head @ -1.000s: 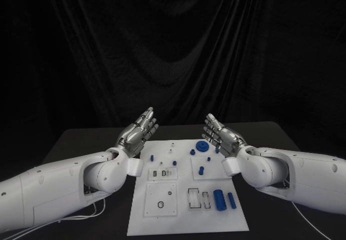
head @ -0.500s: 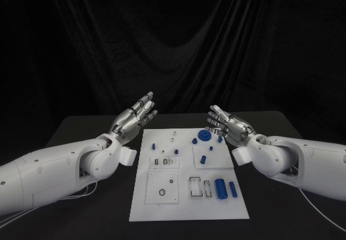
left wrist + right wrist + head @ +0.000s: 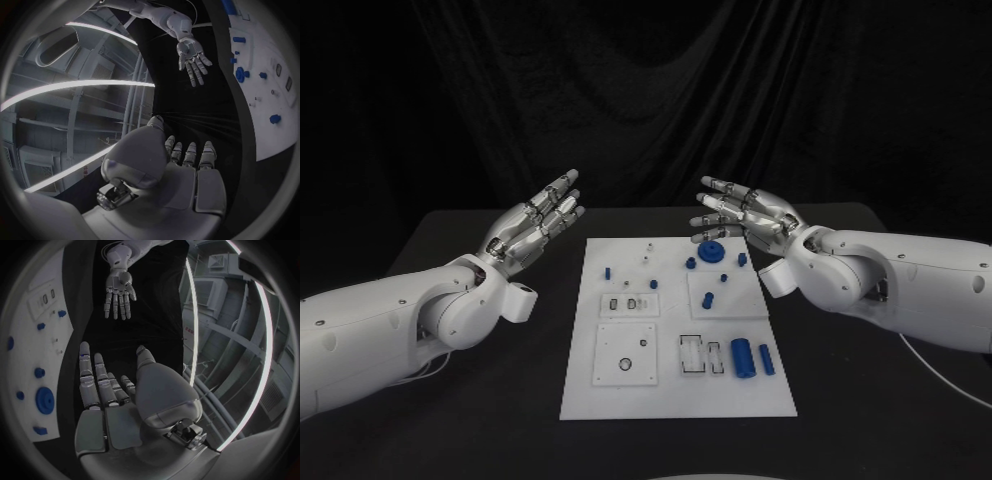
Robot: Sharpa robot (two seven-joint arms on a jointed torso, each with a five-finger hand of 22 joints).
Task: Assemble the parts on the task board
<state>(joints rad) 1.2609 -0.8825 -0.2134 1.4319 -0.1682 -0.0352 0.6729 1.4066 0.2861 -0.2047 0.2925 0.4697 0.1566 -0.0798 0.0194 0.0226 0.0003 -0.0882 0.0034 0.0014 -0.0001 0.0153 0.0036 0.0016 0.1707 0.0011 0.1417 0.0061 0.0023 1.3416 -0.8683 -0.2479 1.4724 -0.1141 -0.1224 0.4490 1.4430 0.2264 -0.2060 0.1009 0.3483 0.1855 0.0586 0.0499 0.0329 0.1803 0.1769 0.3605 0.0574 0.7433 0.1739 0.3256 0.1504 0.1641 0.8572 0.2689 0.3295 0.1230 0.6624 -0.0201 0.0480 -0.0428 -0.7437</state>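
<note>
The left hand (image 3: 538,225) hovers beside the board's (image 3: 678,400) far left corner, fingers spread, holding nothing. The board lies mid-table with blue parts (image 3: 751,358) scattered on it. The right hand (image 3: 744,217), likewise spread and empty, hangs over the round part (image 3: 714,251); a careless descent could likely knock neighbouring pegs, which crowd the approach.

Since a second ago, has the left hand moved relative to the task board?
Yes. The left hand has swung outward, away from the task board: it was at the board's far left corner before, and now dark table shows between them. It holds nothing, fingers apart.
</note>
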